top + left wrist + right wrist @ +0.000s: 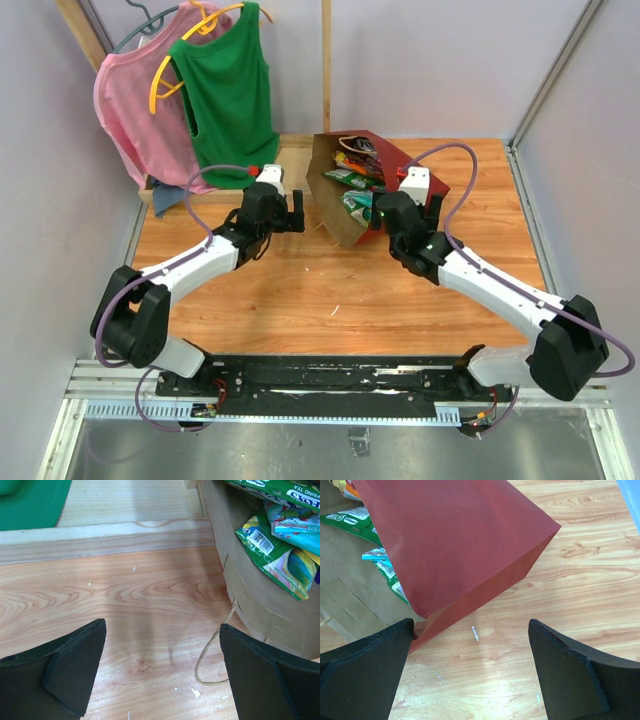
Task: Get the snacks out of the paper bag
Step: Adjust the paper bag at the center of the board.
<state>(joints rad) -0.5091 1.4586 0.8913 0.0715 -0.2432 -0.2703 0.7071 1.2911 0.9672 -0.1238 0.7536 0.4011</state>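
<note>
Snacks (280, 535) sit in the mouth of the paper bag (240, 585), just right of the left gripper (162, 675), which is released and nearer. Right gripper (470, 675), also released, faces the bag's red outside.

**Top external view:** you look down from above and behind both arm bases, far enough back to take in the whole orange-brown wooden tabletop (320, 290).

**Left wrist view:** you look forward and down between the black fingers of the left gripper (162, 625). You sit close to the boards, facing the brown kraft mouth of the red paper shopping bag (250, 600).

**Right wrist view:** you look steeply down past the right gripper (471, 622), close over the bag's red wall.

Both wrist views share the bag's mouth and its glossy green packets (350, 522). The top view contains both.
</note>
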